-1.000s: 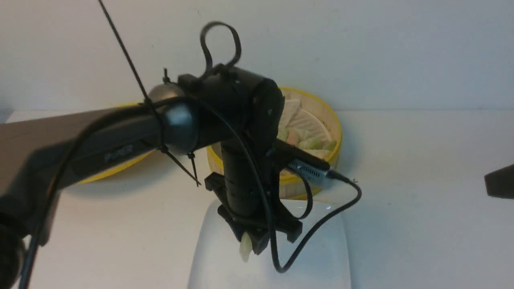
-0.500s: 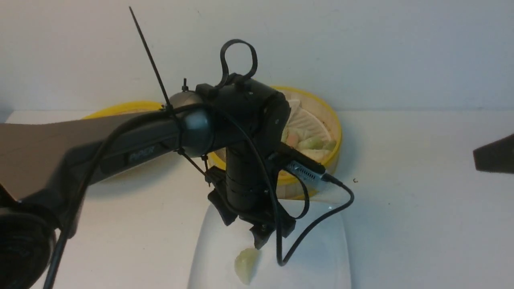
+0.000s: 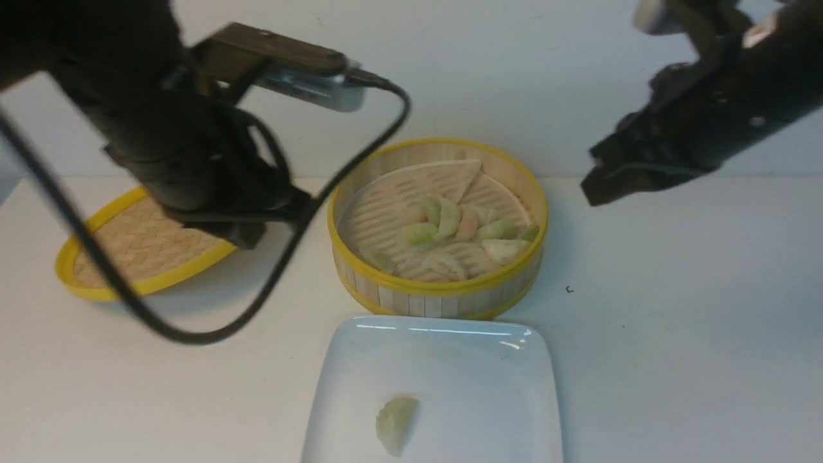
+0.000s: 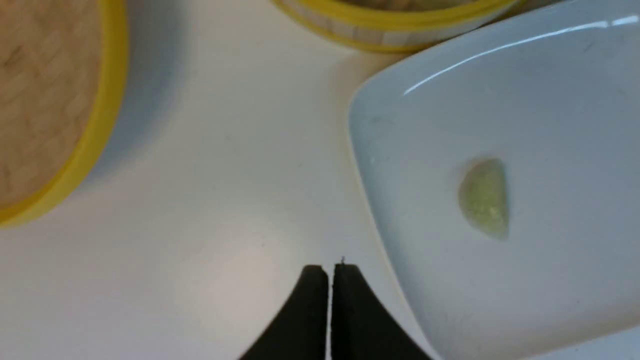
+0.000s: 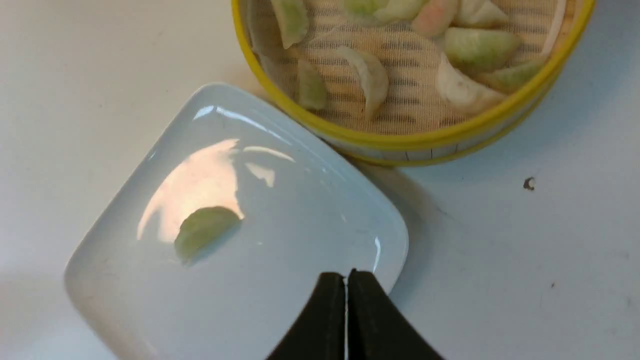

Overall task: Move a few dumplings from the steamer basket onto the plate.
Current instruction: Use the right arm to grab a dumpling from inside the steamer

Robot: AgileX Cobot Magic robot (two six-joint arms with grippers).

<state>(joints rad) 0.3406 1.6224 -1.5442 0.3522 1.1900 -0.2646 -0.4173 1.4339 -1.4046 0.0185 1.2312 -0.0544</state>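
l gripper clenched empty | r gripper clenched empty | front cam blurs both | dumpling on plate

1 dumpling on plate in front of steamer basket w/ other dumplings; lid at left

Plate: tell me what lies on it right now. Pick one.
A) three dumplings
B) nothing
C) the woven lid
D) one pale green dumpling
D: a single pale green dumpling lies on the plate, while the others sit in the steamer basket.
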